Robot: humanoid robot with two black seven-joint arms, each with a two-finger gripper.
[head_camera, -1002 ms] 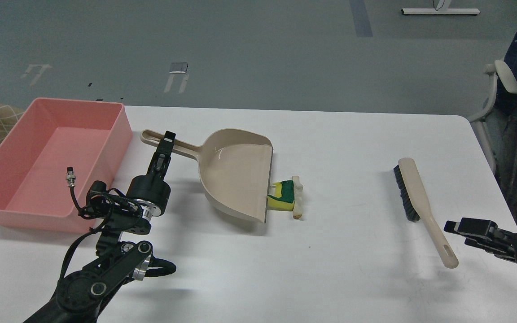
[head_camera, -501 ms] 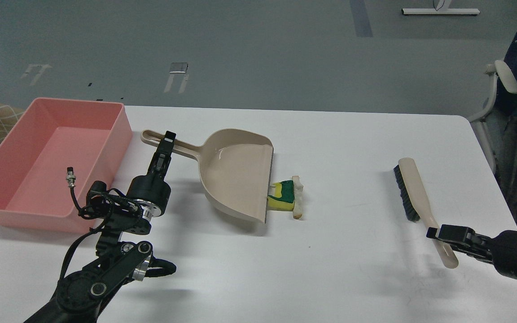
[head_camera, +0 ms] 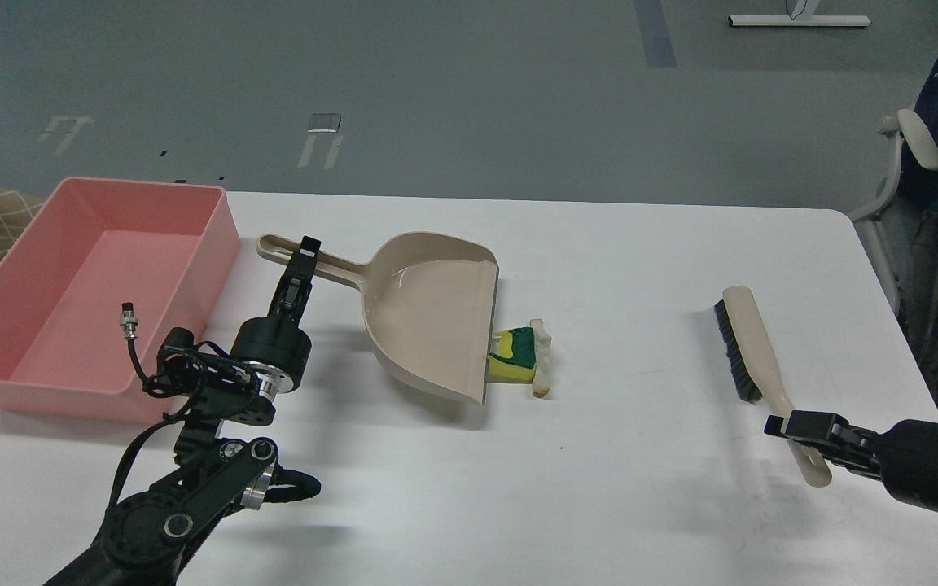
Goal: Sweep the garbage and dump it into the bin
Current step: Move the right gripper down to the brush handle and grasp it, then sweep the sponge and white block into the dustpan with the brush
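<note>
Right claw [head_camera: 786, 426] slides in over the brush [head_camera: 762, 368] handle; dustpan [head_camera: 428, 313] barely moves.
Left claw [head_camera: 304, 262] clenched on dustpan handle; right grip unclear. Garbage [head_camera: 522, 359] sits at the pan lip, bin [head_camera: 78, 293] well left: a glancing grab could skid the brush across the bench [head_camera: 640, 505].

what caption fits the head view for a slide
Left gripper at the dustpan handle, garbage at its lip, right gripper at the brush handle.

One cam only: head view, high, looking fwd and down over the white desk [head_camera: 640, 521]. Mid range, desktop's near edge out of frame, grey floor [head_camera: 469, 98] beyond the far edge.
</note>
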